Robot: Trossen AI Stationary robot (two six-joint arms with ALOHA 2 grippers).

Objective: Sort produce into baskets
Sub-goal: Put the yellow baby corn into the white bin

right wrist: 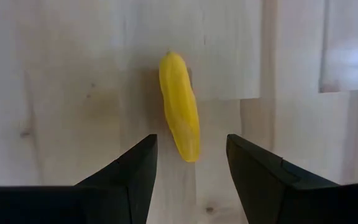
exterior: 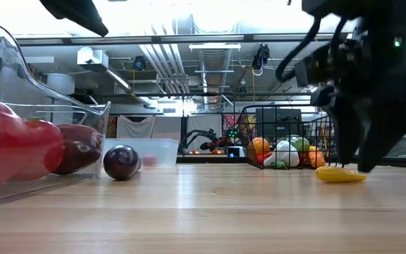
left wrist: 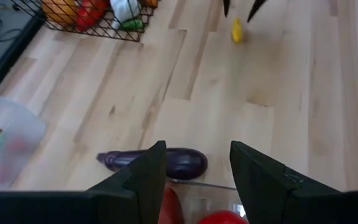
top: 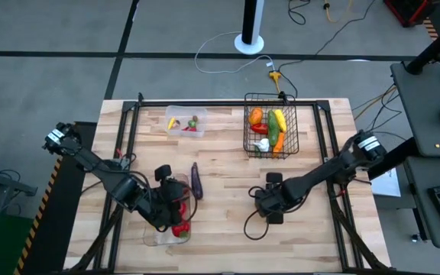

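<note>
My left gripper [top: 173, 205] [left wrist: 197, 149] hangs open above the far end of the long clear tray [top: 159, 237], which holds red produce [exterior: 20, 144] [left wrist: 221, 218]. A purple eggplant [top: 195, 181] [left wrist: 180, 163] lies on the table just beyond the tray's right rim. My right gripper [top: 270, 205] [right wrist: 191, 140] is open and points steeply down over a yellow pepper [right wrist: 179, 106] [exterior: 340, 174] lying flat on the wood. Its fingers stand to either side of the pepper's near end without touching it. The black wire basket [top: 290, 114] holds several pieces of produce.
A small clear tub [top: 176, 113] with a few small pieces stands at the far left, beside the black frame rail [top: 205, 102]. Bare wood lies between the two arms and along the near edge. A cable [top: 250, 225] loops in the air at my right wrist.
</note>
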